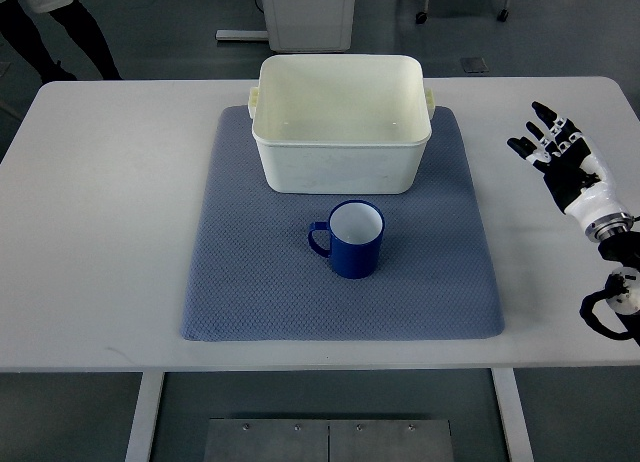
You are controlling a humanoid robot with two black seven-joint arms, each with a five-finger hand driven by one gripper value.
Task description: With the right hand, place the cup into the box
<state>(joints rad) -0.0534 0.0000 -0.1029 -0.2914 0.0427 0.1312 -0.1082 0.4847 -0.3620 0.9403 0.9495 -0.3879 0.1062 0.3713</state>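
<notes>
One hand shows, the right hand (562,162), coming in from the right edge with its arm cut off there; its fingers (545,117) are spread and relaxed, holding nothing, over the bare white table (100,232). The left arm is out of the picture. A person's dark legs (60,32) stand at the far left corner, cropped by the top edge. Well to the left of the fingertips and a little nearer the camera stands the blue cup (353,239), upright, white inside, its handle turned away from the hand. Just beyond the cup sits the white box (340,167), open-topped, apart from it. Both rest on a blue-grey mat (250,282). Between the fingers and the mat's right edge the tabletop lies clear. Past the table, a grey floor and a white cabinet base (308,12).
</notes>
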